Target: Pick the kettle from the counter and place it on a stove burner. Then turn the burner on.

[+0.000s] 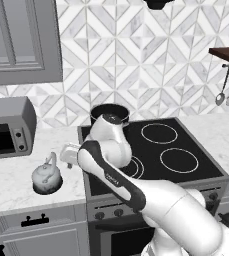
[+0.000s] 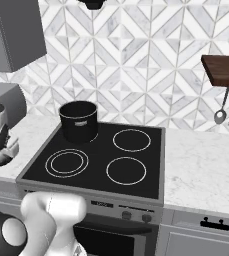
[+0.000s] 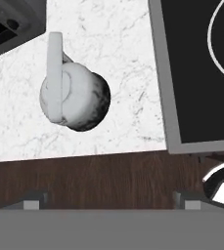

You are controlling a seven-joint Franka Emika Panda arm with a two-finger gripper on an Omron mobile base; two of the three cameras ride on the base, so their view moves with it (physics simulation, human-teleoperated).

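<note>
One little silver kettle sits on the white counter, to the left of the stove. You can see it from above in the hand view, with its handle arching over its round body. It stands near the front edge of the counter, well apart from the stove's grey rim.

Your gripper hangs above the counter's front edge. Its two finger tips are spread wide with nothing between them. It is not touching the kettle.

The stove burner with two white rings is at the front left of the black glass. Behind it stands a tall black pot. A grey toaster oven sits behind the kettle.
</note>
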